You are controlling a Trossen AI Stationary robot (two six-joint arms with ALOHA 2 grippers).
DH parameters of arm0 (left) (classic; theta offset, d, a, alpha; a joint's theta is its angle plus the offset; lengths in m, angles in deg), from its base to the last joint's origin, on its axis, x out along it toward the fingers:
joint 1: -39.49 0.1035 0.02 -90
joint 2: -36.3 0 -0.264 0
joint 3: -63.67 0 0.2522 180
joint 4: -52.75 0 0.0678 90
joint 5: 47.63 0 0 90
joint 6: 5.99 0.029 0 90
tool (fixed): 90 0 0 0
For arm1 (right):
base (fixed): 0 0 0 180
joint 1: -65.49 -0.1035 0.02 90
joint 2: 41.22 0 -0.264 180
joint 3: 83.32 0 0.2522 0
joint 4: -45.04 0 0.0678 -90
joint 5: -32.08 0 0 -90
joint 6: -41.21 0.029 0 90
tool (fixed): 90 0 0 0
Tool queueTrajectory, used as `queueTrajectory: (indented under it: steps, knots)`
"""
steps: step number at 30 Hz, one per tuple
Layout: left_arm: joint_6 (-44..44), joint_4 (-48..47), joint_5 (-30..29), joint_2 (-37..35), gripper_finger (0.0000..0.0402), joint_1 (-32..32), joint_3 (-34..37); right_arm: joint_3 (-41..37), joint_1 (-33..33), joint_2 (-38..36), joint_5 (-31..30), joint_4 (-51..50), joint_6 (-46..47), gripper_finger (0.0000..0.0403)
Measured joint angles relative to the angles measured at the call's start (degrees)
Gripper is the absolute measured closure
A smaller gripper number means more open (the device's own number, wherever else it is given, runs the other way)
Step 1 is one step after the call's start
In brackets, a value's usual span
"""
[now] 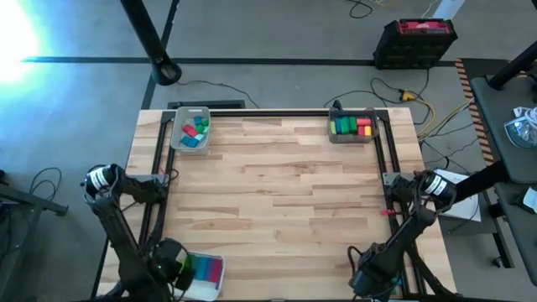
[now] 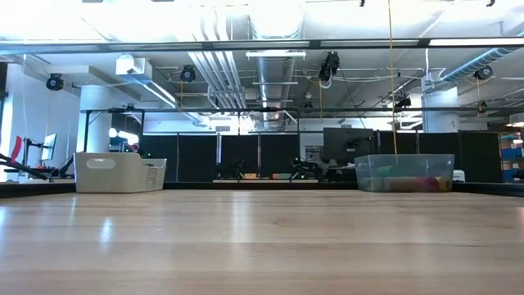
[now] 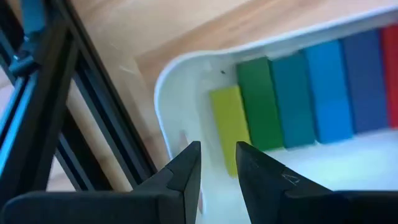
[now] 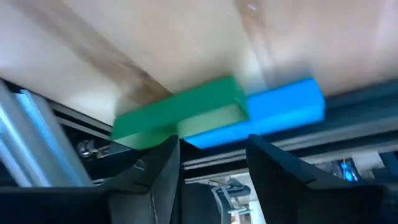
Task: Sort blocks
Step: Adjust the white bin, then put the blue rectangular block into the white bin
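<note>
Left claw [image 3: 217, 165] spread over smooth bars in a glossy white tray [image 3: 171, 93] — right claw [image 4: 211, 163] spread before green bar [image 4: 180, 113], blue bar [image 4: 280, 109].

Wood table [image 1: 277, 210], 2 trays at far edge: grey tray [image 1: 190, 128], clear tray [image 1: 352, 127]; black case [image 1: 417, 42] on floor

I can make out no readable text, label, brand, number or sign in any of my views. The black case with the red top [image 1: 417, 40] on the floor beyond the counter [image 1: 277, 201] carries no lettering I can read, and neither do the two bins [image 2: 119, 173] at the far edge or the room's fittings behind them.
</note>
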Motion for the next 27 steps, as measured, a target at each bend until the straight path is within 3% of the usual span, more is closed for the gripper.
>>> queueTrajectory:
  steps: [3, 6, 13, 15, 22, 27]
  knots:
    - [-0.3, -1.4, -0.6, 0.0, 0.0316, -0.4, -2.6, -1.2, 0.0, 0.0, 0.0, 4.0, -0.7, 0.0229]
    - [0.5, -5.4, -6.0, -0.1, 0.0316, -0.4, -6.8, -2.3, 0.0, 0.0, 0.3, 5.9, -1.4, 0.0226]
    - [8.5, -14.5, -36.2, -0.3, 0.0316, 0.2, -20.4, -4.2, 0.4, -0.2, 0.8, 6.0, -5.2, 0.0213]
    - [12.1, -15.6, -42.0, -0.4, 0.0316, 1.2, -22.9, -4.4, 1.4, -0.2, 0.6, 5.2, -6.9, 0.0210]
    - [25.2, -15.8, -42.0, -0.4, 0.0316, 7.5, -26.6, -2.3, 6.7, -0.6, -4.5, 1.9, -13.6, 0.0210]
    - [30.7, -15.3, -40.0, -0.4, 0.0316, 11.0, -26.8, 4.4, 10.6, -0.7, -14.8, -5.7, -19.3, 0.0213]
